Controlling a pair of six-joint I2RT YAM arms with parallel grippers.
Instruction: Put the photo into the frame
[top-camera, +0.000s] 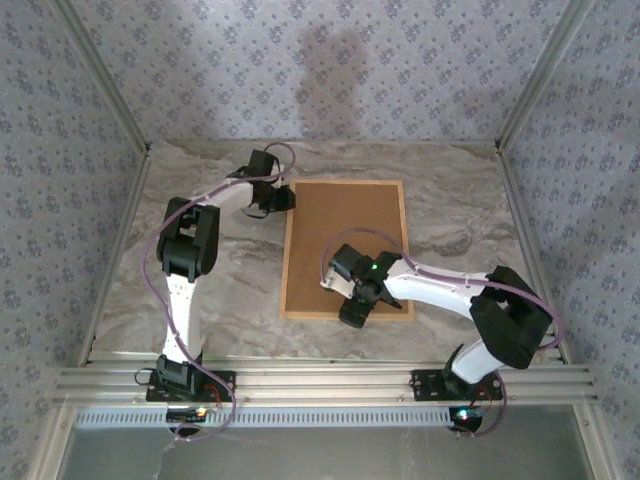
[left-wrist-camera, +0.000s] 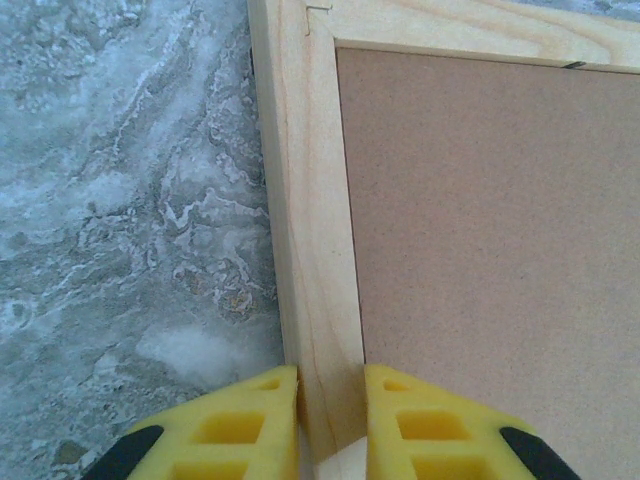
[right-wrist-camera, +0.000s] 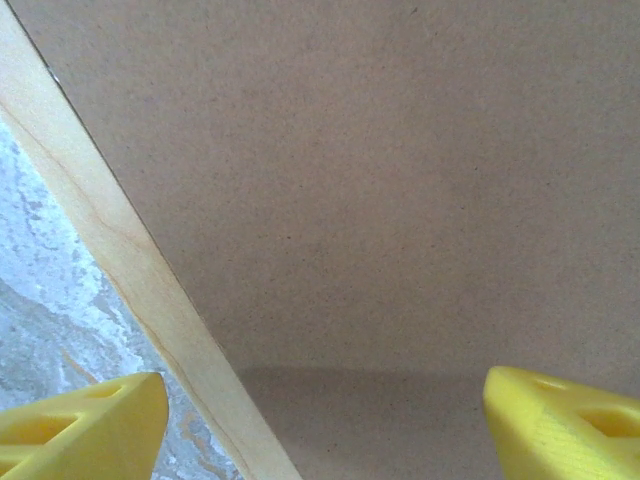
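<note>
Item 1: large rectangular frame (top-camera: 288, 270) of light natural wood, thin-edged. It lies flat near the middle of the table, long sides running away from the arm bases.

Item 2: plain brown backing board (top-camera: 345, 240), rectangular, fibrous surface. It sits inside the frame and fills its opening, lying flush against the inner edge of the wooden rail in both wrist views.

Item 3: grey-white marbled table (top-camera: 450, 200), bordered by aluminium rails and patterned walls.

Item 4: left gripper (left-wrist-camera: 330, 425), yellow fingers (left-wrist-camera: 245, 425). It is at the frame's left rail near the far left corner. The jaws are narrow, one finger on the outer side of the rail and one on the inner side over the board, both pressed against the wood, clamping the frame.

Item 5: right gripper (right-wrist-camera: 320, 430), yellow fingers (right-wrist-camera: 85, 425). It hangs above the frame's near edge. The jaws are wide apart and hold nothing, one finger over the rail and table, the other over the board.
</note>
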